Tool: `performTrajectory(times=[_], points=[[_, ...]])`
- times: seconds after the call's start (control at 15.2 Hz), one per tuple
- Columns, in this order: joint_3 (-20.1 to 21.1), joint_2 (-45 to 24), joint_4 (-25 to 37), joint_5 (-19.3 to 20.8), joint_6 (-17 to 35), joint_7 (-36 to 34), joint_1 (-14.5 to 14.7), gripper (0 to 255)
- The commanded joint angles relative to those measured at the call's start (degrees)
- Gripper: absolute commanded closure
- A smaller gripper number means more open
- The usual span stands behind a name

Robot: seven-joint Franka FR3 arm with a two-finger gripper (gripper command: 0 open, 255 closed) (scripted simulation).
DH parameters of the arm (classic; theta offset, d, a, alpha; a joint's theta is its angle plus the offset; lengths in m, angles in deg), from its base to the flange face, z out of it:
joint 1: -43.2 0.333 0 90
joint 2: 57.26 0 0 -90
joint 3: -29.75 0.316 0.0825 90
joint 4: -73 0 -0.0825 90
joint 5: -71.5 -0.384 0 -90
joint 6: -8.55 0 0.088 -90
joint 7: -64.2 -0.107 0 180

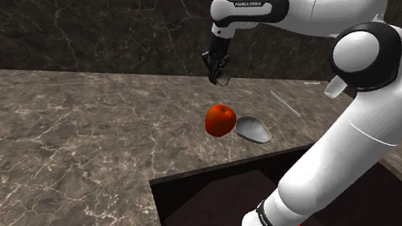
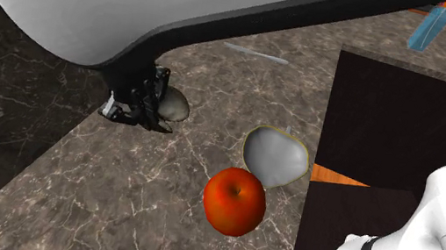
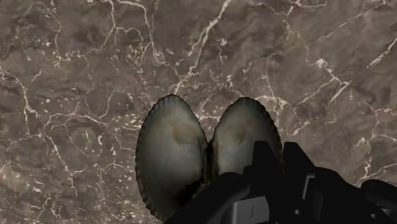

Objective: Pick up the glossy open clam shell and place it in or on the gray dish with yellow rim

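Judging from these views, you have the pick-up half of the job done. The gripper (image 1: 218, 73) is clamped on the clam shell (image 3: 172, 153). In the wrist view the two open halves fan out from the black fingers (image 3: 262, 159), which pinch the shell near one half's edge. In the shoulder view the shell hangs at the fingertips, clear of the marble counter (image 1: 66, 129), so it reads as lifted and carried rather than resting.

What is left for you is the transfer and the release. The gray dish with yellow rim (image 1: 254, 130) sits empty on the counter, at about 4 o'clock from the gripper in the shoulder view and well apart from it. A red apple (image 1: 220, 120) stands just beside the dish at its 9 o'clock, nearly under your path. In the second exterior view it lies at the dish's 7 o'clock.

You will likely want to carry the shell over the apple, centre it above the bowl, lower, and only then let the claw widen.
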Motion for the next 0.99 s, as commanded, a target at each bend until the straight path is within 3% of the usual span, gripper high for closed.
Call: performTrajectory(times=[0.0,0.46,0.92], points=[[-0.3,4.4,-4.8,0.3,0.4,0.6,-0.3,255],[-1.8,19.9,-20.1,2.0,0.4,2.7,-1.8,255],[-3.6,35.7,-32.2,4.4,-3.1,5.4,-4.1,255]])
